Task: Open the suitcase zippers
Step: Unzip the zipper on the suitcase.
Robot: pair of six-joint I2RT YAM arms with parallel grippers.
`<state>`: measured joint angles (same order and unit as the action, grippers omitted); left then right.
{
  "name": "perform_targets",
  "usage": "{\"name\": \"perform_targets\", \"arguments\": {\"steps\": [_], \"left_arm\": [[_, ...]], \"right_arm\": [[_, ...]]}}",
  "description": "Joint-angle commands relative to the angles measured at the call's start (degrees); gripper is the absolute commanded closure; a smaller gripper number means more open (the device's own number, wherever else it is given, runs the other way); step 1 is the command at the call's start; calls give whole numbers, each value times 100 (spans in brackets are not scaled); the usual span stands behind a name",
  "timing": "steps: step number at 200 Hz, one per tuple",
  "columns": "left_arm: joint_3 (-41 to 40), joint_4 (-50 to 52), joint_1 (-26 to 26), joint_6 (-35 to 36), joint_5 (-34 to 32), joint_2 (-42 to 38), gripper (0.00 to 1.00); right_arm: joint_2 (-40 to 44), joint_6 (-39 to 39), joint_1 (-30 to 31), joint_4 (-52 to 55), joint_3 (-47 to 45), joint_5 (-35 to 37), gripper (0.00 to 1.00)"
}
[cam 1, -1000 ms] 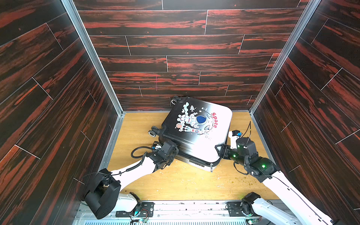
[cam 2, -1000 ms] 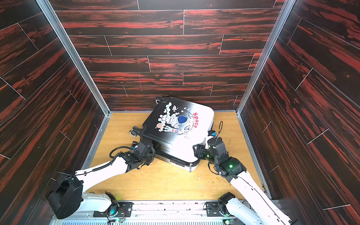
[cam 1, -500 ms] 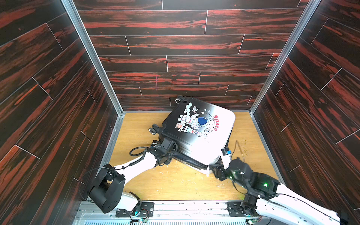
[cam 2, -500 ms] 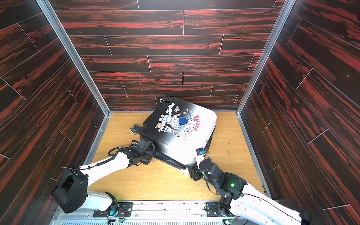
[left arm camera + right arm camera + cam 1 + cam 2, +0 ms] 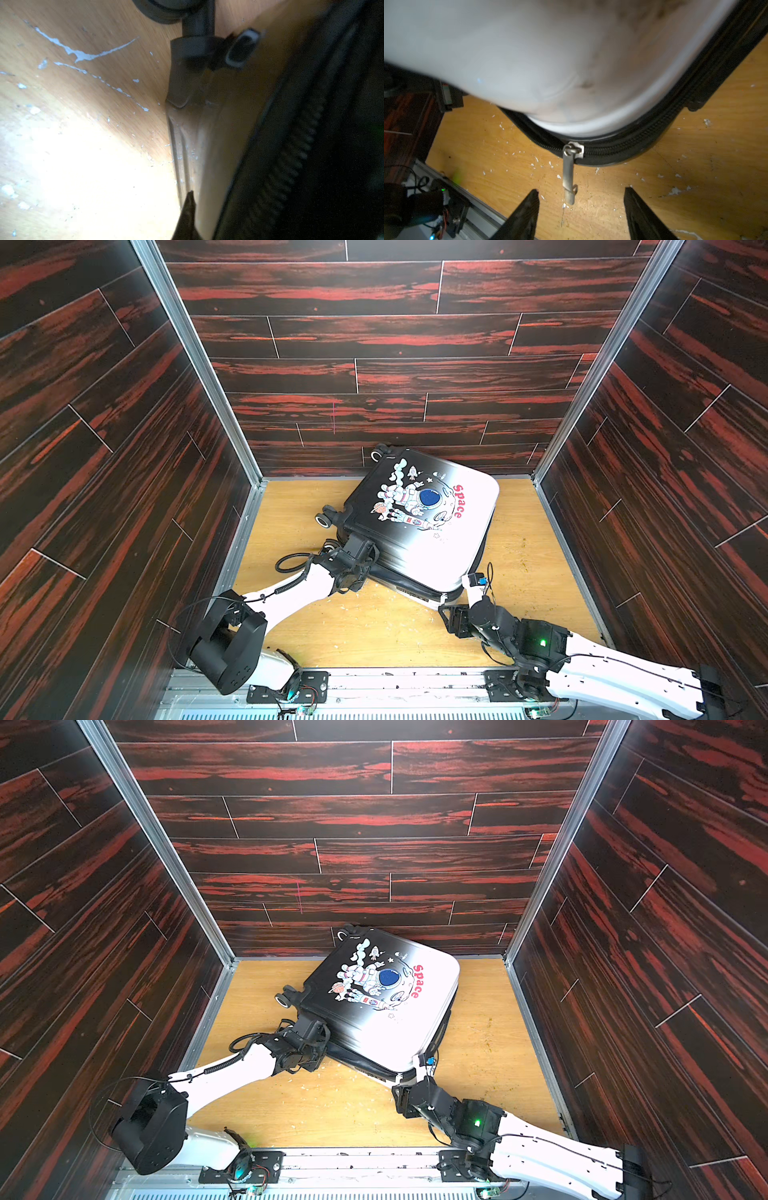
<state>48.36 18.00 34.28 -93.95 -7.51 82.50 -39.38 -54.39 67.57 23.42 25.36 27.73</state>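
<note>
- I am watching the suitcase (image 5: 419,522) lying flat, print side up, mid-frame on the tabletop (image 5: 374,635) in both top views. Its far corner is sitting close to the back wall (image 5: 395,435).
- Step in hand, as I am judging it: lining up on a pull. The right hand (image 5: 581,193) is waiting at the case's white corner, with its fingers spread. The metal zipper pull (image 5: 568,172) is lying between them, touching neither.
- The next move is calling for a square pinch on that thin pull. Then comes a drag along the zippers (image 5: 633,149) round the corner curve, where I am expecting it to snag or slip.
- The left hand (image 5: 363,551) is sitting closed at the dark corner. I cannot tell whether it is pinching anything.
- A wheel (image 5: 323,520) is crowding the left hand. The side walls are hemming in both arms, and the case is likely wanting bracing.
</note>
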Motion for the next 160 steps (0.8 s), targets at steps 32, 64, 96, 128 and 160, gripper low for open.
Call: {"name": "perform_targets", "arguments": {"steps": [32, 64, 96, 128, 160], "left_arm": [[-57, -687, -194, -234, -585, 79, 100], [-50, -697, -194, -238, -543, 74, 100], [-68, -741, -194, -238, -507, 70, 100], [-82, -745, -194, -256, -523, 83, 100], [-80, -704, -254, -272, -563, 65, 100]], "right_arm": [[89, -433, -235, -1363, -546, -306, 37], [309, -606, -718, -2039, -1068, -876, 48], [296, -477, -877, -3003, -1450, -1287, 62], [29, -267, -884, -3395, -1402, -1632, 79], [394, -232, -882, -2995, -1360, -1545, 100]]}}
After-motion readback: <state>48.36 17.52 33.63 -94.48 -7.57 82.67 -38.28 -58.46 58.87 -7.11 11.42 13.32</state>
